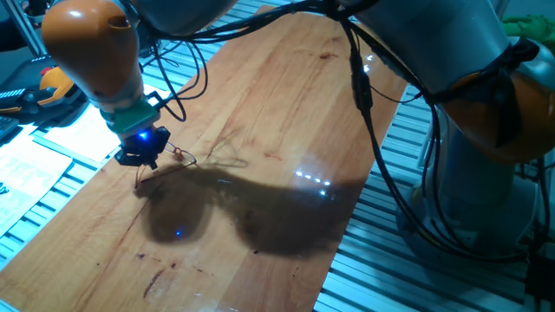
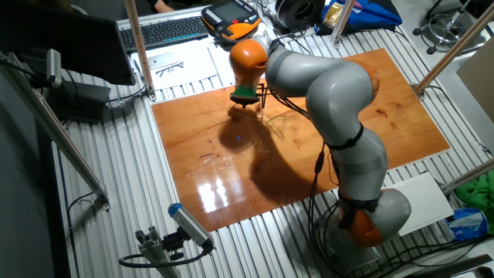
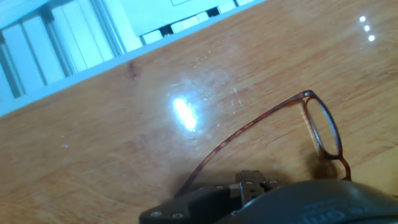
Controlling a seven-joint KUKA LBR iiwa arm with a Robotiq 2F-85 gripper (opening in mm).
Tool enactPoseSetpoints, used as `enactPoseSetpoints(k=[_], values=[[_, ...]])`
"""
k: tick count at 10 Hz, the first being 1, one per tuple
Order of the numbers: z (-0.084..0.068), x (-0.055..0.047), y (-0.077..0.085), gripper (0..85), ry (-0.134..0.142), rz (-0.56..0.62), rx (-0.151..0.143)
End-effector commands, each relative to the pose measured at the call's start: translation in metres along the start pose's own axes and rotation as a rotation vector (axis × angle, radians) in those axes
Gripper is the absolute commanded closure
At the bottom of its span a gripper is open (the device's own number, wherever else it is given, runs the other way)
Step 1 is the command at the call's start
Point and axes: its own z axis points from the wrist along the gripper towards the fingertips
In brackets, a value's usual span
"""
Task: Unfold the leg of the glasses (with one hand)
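Near the bottom edge of the hand view, the dark housing of the hand [image 3: 249, 199] fills the foreground, and one slim reddish-brown leg of the glasses [image 3: 323, 127] runs down into it. Whether the fingers pinch that leg or merely sit beside it cannot be told, since the fingertips are hidden. Past the housing, the leg curves up in a thin arc to a hinge, where a clear oval lens in a fine wire rim stands on edge. The glasses rest on the table [image 3: 93, 143], a glossy plank of warm, streaked wood that throws back a bright glare spot.

From one fixed view, the hand [image 1: 141, 156] hangs low over the table [image 1: 277, 95] near its left edge, black with a blue glow under a teal ring and a rounded orange arm segment [image 1: 91, 43]. The glasses [image 1: 180, 157] show just beside it as a faint wire shape. A broad dark shadow spreads across the wood.
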Motion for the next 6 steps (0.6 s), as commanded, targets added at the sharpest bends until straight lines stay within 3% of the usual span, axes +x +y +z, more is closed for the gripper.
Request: enactPoseSetpoints(k=[1,6], values=[[0.001,0.001,0.000,85.0,0.002,-0.001,0.004],[0.014,0.026,-0.001,85.0,-0.021,0.004,0.014]])
